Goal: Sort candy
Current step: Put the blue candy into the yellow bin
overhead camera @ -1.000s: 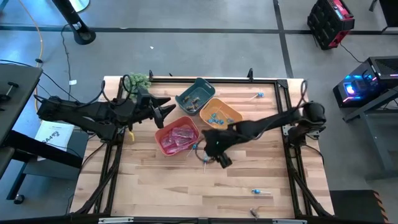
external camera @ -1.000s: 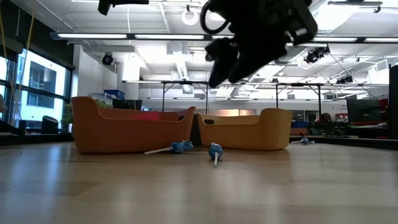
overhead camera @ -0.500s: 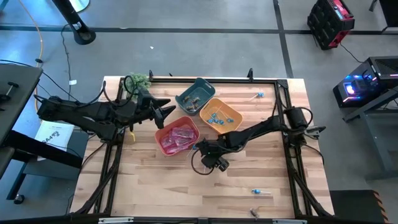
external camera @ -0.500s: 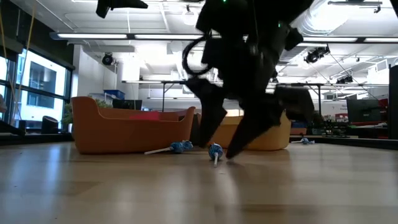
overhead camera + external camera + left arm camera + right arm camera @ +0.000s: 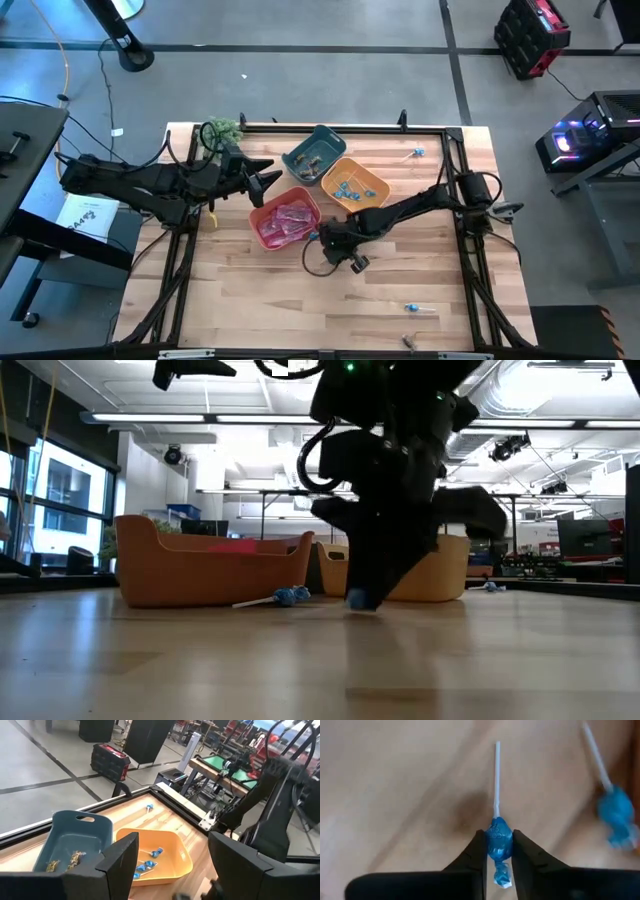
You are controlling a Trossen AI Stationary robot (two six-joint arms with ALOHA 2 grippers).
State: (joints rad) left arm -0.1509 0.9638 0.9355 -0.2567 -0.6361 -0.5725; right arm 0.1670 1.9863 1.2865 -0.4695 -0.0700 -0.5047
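Now that my right end effector (image 5: 499,851) has dropped to the bench (image 5: 420,330) at mid-frame and pinched a blue lollipop (image 5: 498,843), I judge it ready for lifting to the orange bin (image 5: 378,184).

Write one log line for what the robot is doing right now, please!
right hand: down on table, pinching blue lollipop | second lollipop: loose near red bin | left hand: open, waiting by plant

Three plastic bins cluster on the pale wooden table (image 5: 400,320): teal bin (image 5: 314,153), orange bin (image 5: 354,183), red bin (image 5: 285,219). A green leafy plant (image 5: 222,130) stands at the far-left corner.
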